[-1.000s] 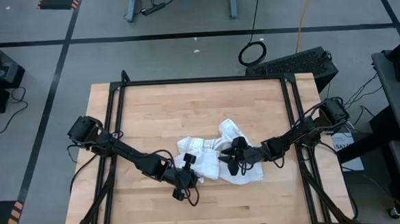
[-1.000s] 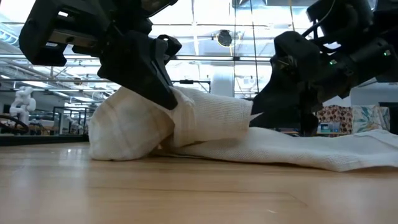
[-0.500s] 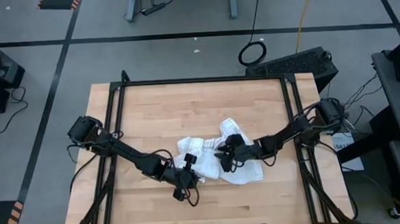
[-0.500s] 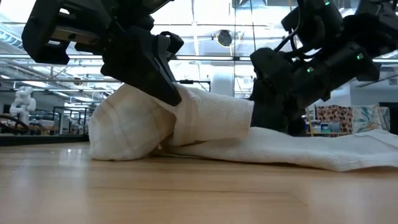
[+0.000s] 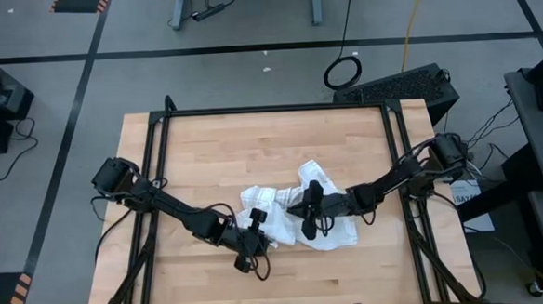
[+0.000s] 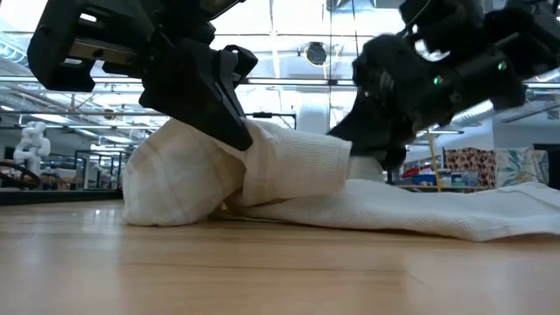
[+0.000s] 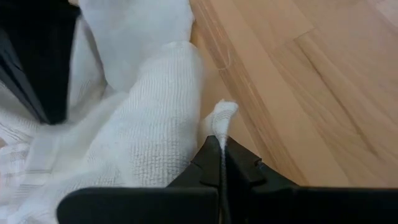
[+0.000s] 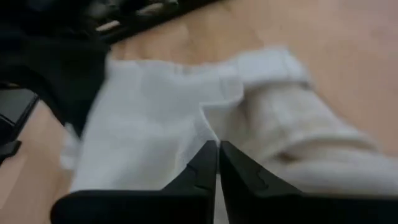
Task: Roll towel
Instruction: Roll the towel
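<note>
Towel (image 5: 289, 214) lies mid-worktop, its roll's long axis running nine to three. My left tool (image 5: 254, 229) pinches its corner at seven o'clock; my right tool (image 5: 304, 209), pressed together, nips the towel near its middle.

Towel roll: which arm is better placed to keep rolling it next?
Probably right. The right gripper is shut at the open end of the rolled part of the towel, beside the flat unrolled stretch. The left gripper is shut on the towel's other end, anchoring it.
</note>
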